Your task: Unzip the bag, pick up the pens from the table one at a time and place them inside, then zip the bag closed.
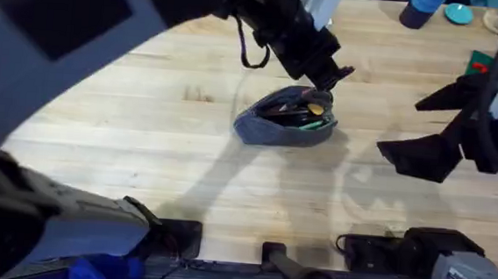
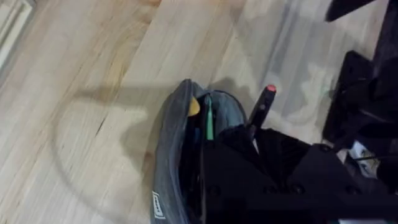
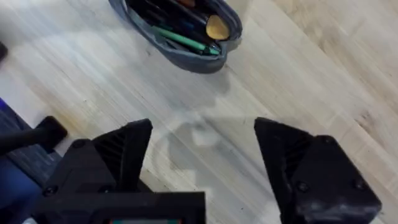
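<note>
The grey-blue bag (image 1: 272,130) lies open at the middle of the table (image 1: 143,141), with a green pen (image 1: 310,123) and dark pens inside. My left gripper (image 1: 330,82) hangs just over the bag's far right end. In the left wrist view a dark pen with a red tip (image 2: 262,106) sticks out from between the fingers, beside the bag's rim (image 2: 169,143); a green pen (image 2: 209,124) lies in the bag. My right gripper (image 1: 432,126) stands open and empty to the right of the bag. Its wrist view shows the bag (image 3: 186,61) beyond the spread gripper (image 3: 202,146).
A blue cup (image 1: 421,9), a teal lid (image 1: 458,13) and a green-red item (image 1: 478,61) sit at the table's back right. The arm bases and cables line the front edge (image 1: 382,250). Bare wood stretches left of the bag.
</note>
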